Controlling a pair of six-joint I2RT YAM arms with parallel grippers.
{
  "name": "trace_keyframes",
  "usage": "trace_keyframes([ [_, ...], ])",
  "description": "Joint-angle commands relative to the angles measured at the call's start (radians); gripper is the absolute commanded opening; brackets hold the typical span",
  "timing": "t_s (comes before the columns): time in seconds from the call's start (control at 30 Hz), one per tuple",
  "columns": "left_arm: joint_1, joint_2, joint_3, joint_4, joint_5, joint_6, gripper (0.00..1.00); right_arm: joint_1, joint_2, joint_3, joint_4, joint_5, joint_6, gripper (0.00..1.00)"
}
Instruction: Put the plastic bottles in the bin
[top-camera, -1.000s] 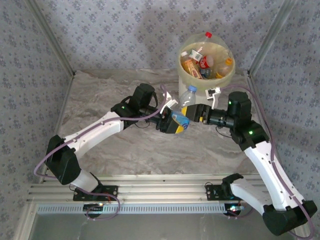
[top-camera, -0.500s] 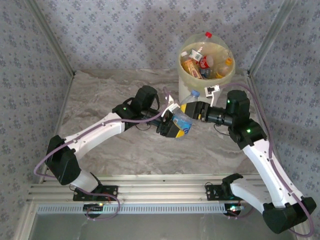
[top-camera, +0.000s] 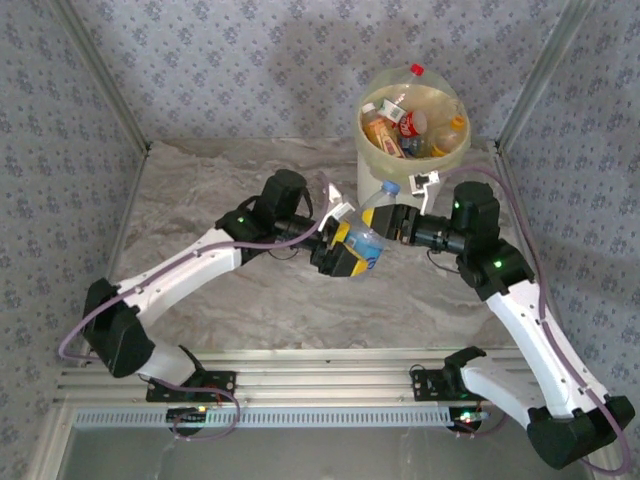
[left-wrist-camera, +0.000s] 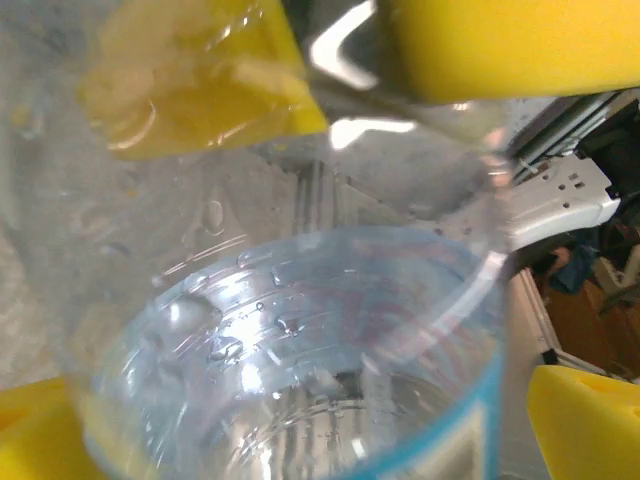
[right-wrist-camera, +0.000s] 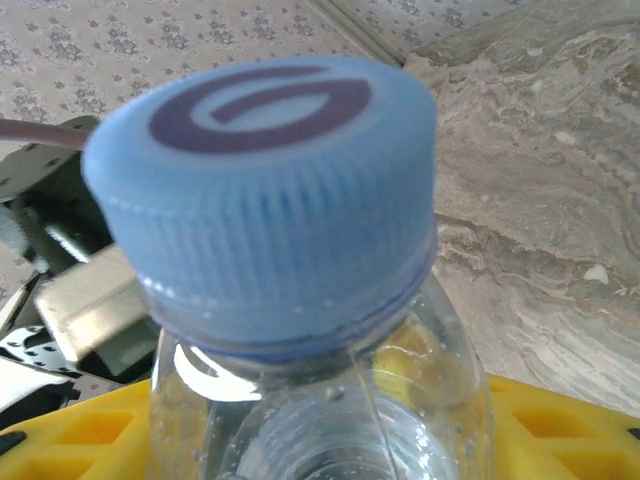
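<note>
A clear plastic bottle (top-camera: 372, 240) with a blue cap (top-camera: 390, 187) and a blue label hangs above the table's middle, between my two grippers. My right gripper (top-camera: 386, 218) is shut on its shoulder just below the cap (right-wrist-camera: 265, 190), with a yellow pad on each side of the neck. My left gripper (top-camera: 350, 250) is open around the bottle's lower body (left-wrist-camera: 300, 340), its yellow pads (left-wrist-camera: 585, 420) standing clear of the plastic. Just beyond stands the bin (top-camera: 372, 165), with several bottles (top-camera: 400, 125) piled inside it.
A red-capped bottle (top-camera: 416, 72) pokes above the bin's far rim. Patterned walls and metal posts close the marble table (top-camera: 220, 180) on three sides. A metal rail (top-camera: 300, 385) runs along the near edge by the arm bases.
The left gripper's jaws have sprung apart and let go of the bottle. The right gripper has closed on the bottle's shoulder. The left arm has shifted slightly left.
</note>
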Motion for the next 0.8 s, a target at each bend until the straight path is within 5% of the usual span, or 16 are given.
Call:
trace_keyframes([
  [0.0, 0.008, -0.088, -0.040, 0.117, -0.084, -0.010, 1.00, 0.005, -0.028, 0.046, -0.045, 0.032, -0.036, 0.62],
  [0.4, 0.021, -0.282, -0.251, 0.403, -0.313, -0.021, 1.00, -0.004, -0.064, 0.189, -0.207, 0.212, -0.108, 0.62],
  [0.77, 0.020, -0.337, -0.271, 0.414, -0.336, 0.006, 1.00, -0.017, 0.049, 0.453, -0.344, 0.515, -0.277, 0.62],
])
